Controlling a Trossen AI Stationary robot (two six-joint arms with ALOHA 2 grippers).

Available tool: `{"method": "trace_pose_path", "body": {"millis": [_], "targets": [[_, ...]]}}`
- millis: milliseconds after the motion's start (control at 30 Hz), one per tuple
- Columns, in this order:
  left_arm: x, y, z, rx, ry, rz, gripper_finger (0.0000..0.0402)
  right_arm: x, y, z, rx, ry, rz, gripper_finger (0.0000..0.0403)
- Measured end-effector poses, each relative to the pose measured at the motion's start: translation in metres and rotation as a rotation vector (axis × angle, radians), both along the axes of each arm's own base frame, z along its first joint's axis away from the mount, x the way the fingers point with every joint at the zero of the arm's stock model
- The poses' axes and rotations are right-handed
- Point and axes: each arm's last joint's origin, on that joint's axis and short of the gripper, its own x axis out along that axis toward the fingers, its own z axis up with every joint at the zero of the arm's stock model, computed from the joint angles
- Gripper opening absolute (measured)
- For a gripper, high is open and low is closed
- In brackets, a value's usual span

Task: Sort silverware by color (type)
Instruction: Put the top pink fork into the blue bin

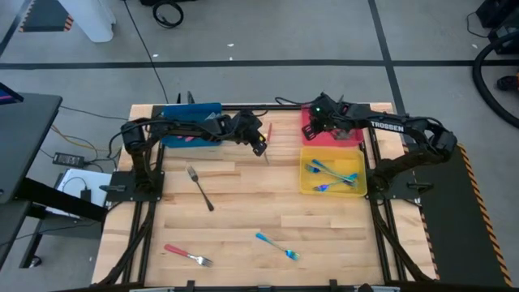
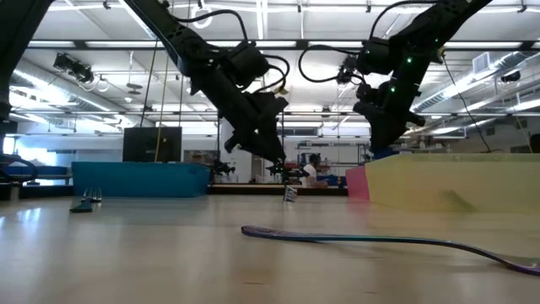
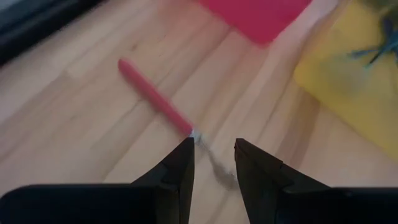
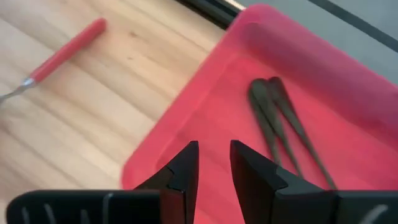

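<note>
A red-handled fork [image 3: 155, 96] lies flat on the wood between the blue tray [image 1: 190, 126] and the red tray [image 1: 331, 130]. My left gripper [image 3: 214, 158] is open just above it, a finger on either side of the metal neck, not touching as far as shows. My right gripper [image 4: 214, 162] hovers over the red tray [image 4: 205, 118], fingers narrowly open and empty. Three dark metal pieces of silverware lie in that tray. Blue-handled forks [image 1: 331, 174] lie in the yellow tray [image 1: 306, 186]. A dark fork [image 1: 200, 186], a red fork [image 1: 186, 255] and a blue fork [image 1: 277, 246] lie on the table.
The blue and red trays stand along the table's far edge, blue on the left, red on the right, with the yellow tray close in front of it. In the low view the yellow tray's wall [image 2: 456, 181] hides what lies behind it. Bare wood stretches across the table's middle and near half around the loose forks.
</note>
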Motion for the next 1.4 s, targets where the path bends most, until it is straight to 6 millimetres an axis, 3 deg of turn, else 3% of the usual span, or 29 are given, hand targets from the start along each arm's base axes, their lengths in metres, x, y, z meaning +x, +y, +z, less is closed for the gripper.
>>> {"method": "trace_pose_path", "body": {"millis": [300, 567, 733, 1033, 1400], "targets": [[0.004, -0.001, -0.003, -0.017, -0.02, 0.012, 0.0114, 0.016, 0.012, 0.004, -0.038, -0.063, 0.066, 0.0099], [0.017, -0.002, -0.029, -0.044, 0.004, 0.013, 0.0114, 0.02, 0.013, 0.006, -0.071, -0.086, 0.099, 0.0099], [0.031, -0.001, -0.035, -0.041, -0.005, 0.003, 0.0114, 0.02, 0.013, 0.006, -0.072, -0.085, 0.1, 0.0099], [0.038, -0.001, -0.052, -0.022, 0.049, 0.03, 0.0114, 0.02, 0.013, 0.006, -0.071, -0.085, 0.104, 0.0099], [0.041, -0.003, -0.041, 0.016, 0.054, -0.009, 0.0114, 0.021, 0.014, 0.006, -0.074, -0.078, 0.124, 0.0099]]}}
